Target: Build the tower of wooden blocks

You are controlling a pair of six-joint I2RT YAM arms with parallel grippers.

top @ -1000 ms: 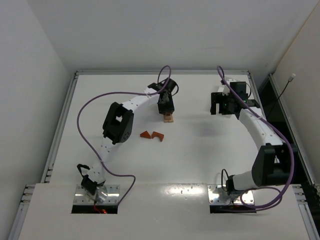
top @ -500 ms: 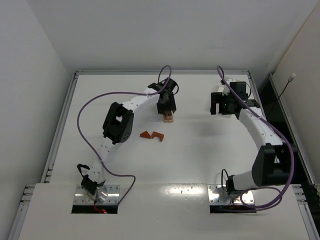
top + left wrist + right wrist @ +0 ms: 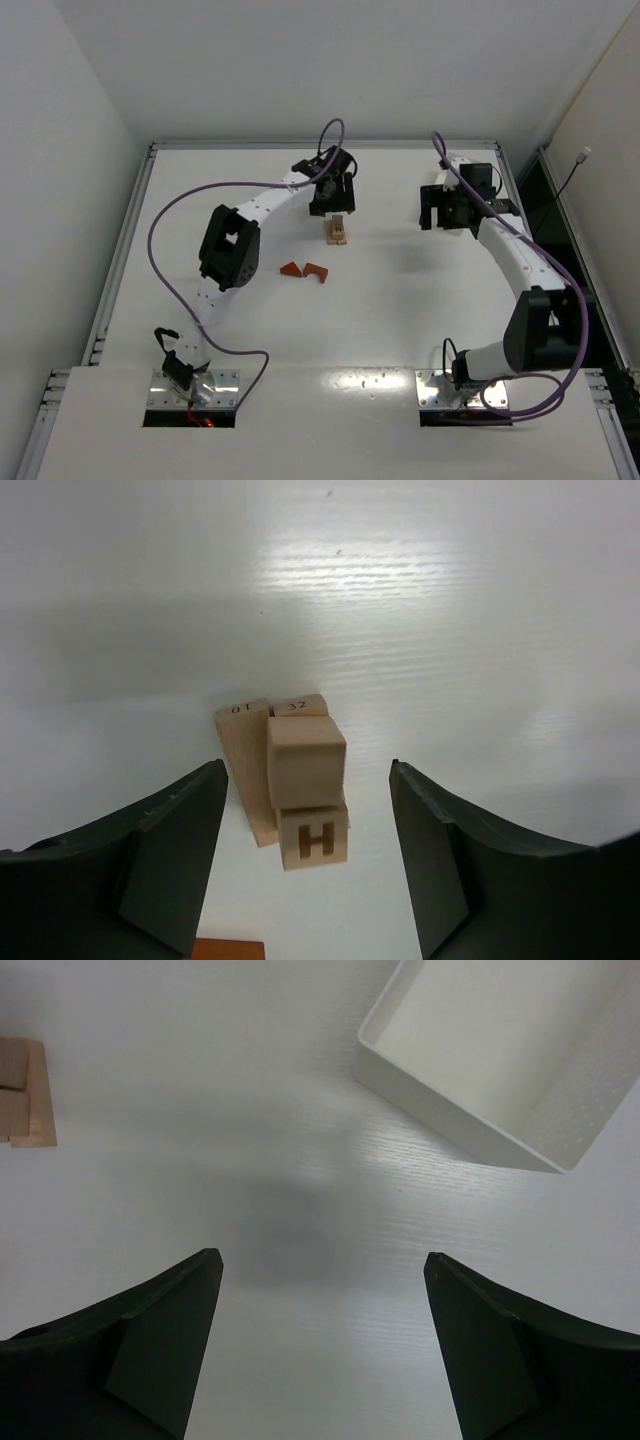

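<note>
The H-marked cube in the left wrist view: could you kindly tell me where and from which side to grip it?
Take the H cube by its two side faces, coming straight down, likely with the open left gripper above it. Those faces look flat and parallel; a plain cube crowds its far side, and a thin plank lies close on the left.

"H" on cube (image 3: 314, 842) | "32" on block (image 3: 298, 706) end | slab (image 3: 243, 742) end: "10" or "01", unclear

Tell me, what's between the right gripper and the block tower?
Nothing: only bare white table lies between the right gripper and the tower, as the top view shows.
</note>
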